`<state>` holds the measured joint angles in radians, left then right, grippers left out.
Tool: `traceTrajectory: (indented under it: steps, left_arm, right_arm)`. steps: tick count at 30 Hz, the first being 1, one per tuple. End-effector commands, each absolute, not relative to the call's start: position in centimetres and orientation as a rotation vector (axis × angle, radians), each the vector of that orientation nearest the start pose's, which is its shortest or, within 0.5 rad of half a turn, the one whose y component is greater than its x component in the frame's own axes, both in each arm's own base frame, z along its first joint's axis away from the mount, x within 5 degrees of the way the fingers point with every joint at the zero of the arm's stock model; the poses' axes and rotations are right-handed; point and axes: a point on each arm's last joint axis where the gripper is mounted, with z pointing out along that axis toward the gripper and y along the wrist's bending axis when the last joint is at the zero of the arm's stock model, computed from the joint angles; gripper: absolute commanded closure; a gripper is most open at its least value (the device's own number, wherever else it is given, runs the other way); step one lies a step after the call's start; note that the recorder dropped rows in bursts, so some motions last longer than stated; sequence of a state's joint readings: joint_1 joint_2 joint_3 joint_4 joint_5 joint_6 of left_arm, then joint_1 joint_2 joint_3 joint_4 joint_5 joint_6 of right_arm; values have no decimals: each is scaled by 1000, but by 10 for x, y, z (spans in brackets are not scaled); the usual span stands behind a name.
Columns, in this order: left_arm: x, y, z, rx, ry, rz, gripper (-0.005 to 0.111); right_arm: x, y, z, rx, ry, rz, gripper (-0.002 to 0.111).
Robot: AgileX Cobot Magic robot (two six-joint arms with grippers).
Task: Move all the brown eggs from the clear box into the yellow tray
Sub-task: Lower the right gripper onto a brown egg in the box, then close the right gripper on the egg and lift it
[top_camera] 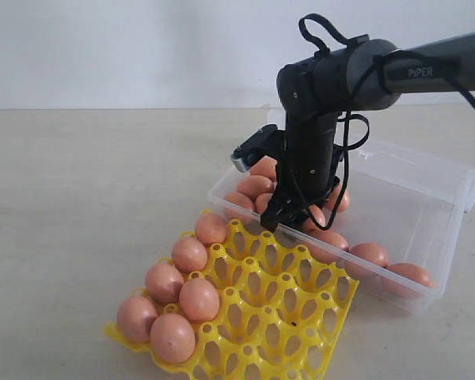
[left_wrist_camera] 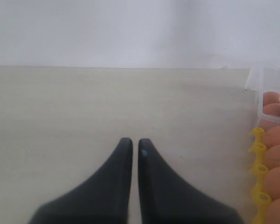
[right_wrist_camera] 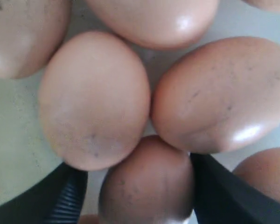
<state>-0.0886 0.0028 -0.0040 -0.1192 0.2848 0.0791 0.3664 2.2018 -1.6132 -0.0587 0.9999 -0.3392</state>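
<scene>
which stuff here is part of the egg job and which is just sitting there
In the job: brown eggs, some in the clear box, six in the yellow tray; right gripper, fingers either side of an egg in the box.
Just there: left gripper, shut, over the table; the wall behind.
</scene>
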Motion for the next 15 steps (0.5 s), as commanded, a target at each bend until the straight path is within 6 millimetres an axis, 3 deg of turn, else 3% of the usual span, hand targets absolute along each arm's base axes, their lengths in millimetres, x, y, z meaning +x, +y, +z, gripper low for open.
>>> traceTrajectory:
  steps: [1,5,10,15]
  left_arm:
    - [54,-8,188,77,1762,-120,103]
    - [54,-8,188,77,1762,-120,103]
    - [54,-8,188,77,1760,-120,103]
    - [54,-8,188,77,1760,-120,103]
  right_arm:
    - [410,148,139,-1093,2857,-85,67]
    - [409,148,139,-1096,2859,-88,109]
    - [410,146,140,-1019,2883,-123,108]
    - [411,146,165,-816,2851,-110,108]
